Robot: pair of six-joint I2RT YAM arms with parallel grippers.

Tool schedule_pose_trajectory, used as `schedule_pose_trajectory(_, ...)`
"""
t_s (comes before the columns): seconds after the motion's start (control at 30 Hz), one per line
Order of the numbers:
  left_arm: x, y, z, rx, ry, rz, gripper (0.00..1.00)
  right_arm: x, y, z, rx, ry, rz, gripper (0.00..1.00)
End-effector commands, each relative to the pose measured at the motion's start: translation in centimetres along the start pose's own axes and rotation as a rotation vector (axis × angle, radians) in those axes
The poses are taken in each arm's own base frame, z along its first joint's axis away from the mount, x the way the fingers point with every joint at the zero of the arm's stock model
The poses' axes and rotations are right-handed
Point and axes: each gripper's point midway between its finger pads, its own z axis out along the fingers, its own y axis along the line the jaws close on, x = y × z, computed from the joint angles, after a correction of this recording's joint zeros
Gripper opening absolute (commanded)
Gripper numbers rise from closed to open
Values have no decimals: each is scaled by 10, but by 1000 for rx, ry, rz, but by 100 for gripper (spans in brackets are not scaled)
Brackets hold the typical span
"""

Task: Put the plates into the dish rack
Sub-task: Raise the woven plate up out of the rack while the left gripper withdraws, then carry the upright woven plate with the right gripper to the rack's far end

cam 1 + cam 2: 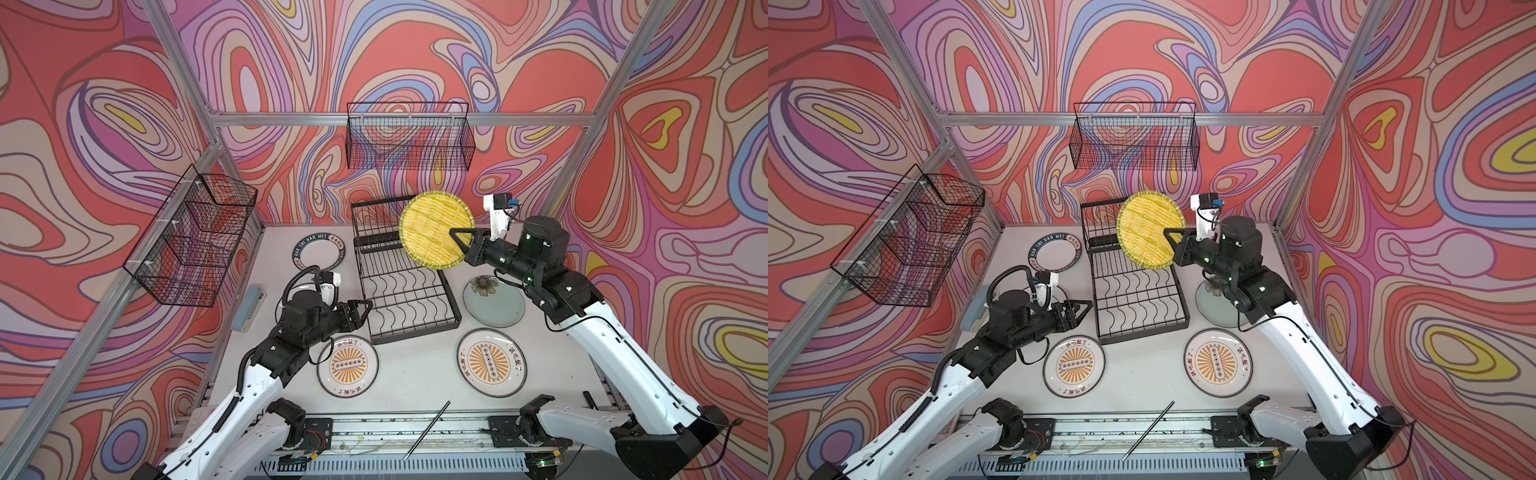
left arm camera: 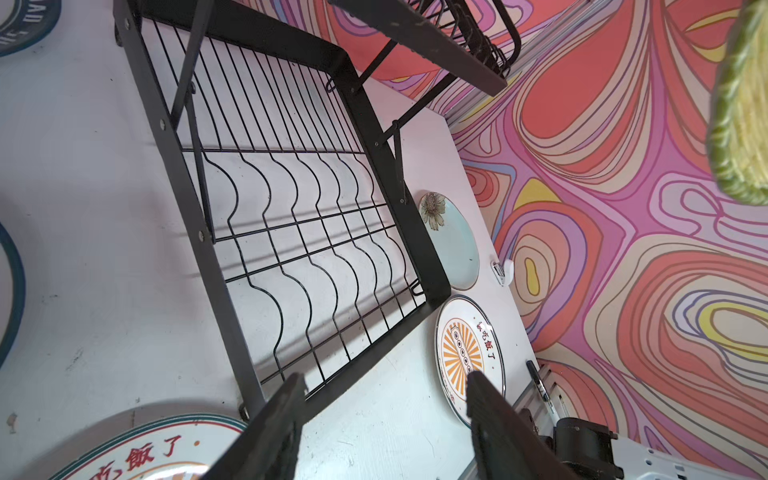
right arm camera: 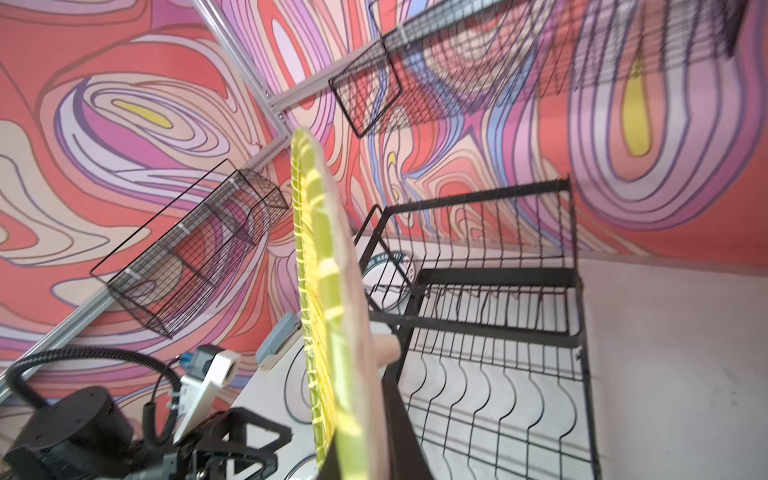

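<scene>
My right gripper [image 1: 455, 232] [image 1: 1168, 232] is shut on the rim of the yellow plate [image 1: 428, 232] [image 3: 320, 270], holding it on edge above the dish rack [image 1: 415, 334] [image 2: 174, 166], near its raised upper tier. My left gripper [image 1: 368, 305] [image 2: 386, 378] stands open and empty at the rack's front left corner. Flat on the table lie two sunburst plates [image 1: 347, 365] [image 1: 491, 362], a pale green flowered plate [image 1: 494, 307] and a black lettered plate [image 1: 319, 252]. A dark-ringed plate [image 2: 16, 282] is mostly hidden under my left arm.
Black mesh baskets hang on the back wall [image 1: 409, 137] and the left wall [image 1: 195, 237]. A blue-grey case [image 1: 249, 309] lies at the table's left edge, a metal rod [image 1: 428, 428] at the front, and a black marker [image 1: 588, 399] at the front right.
</scene>
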Motion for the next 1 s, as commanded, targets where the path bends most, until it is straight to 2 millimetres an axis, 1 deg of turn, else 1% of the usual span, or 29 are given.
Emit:
schedule_pose_trajectory(0.0,-2,0,-6,-30,5,22,64,-21,-16,3,115,-57,-74,0)
schedule_pose_trajectory(0.2,-3,-1,-5,-26,8,23,65,-36,-39,19,243,-87,-122,0)
schedule_pose_trajectory(0.3,-3,2,-3,-39,10,19,64,-41,-51,25,312,-99,-151,0)
schedule_pose_trajectory(0.47,1,3,0,-40,29,12,64,-47,-61,38,381,-101,-198,0)
schedule_pose_trajectory(0.7,-1,1,-1,-31,24,12,64,-52,-72,56,471,-104,-263,0)
schedule_pose_trajectory(0.8,-1,0,-1,-26,22,7,64,-55,-72,64,500,-118,-283,0)
schedule_pose_trajectory(0.97,1,0,-2,-23,26,1,64,-55,-77,78,543,-114,-314,0)
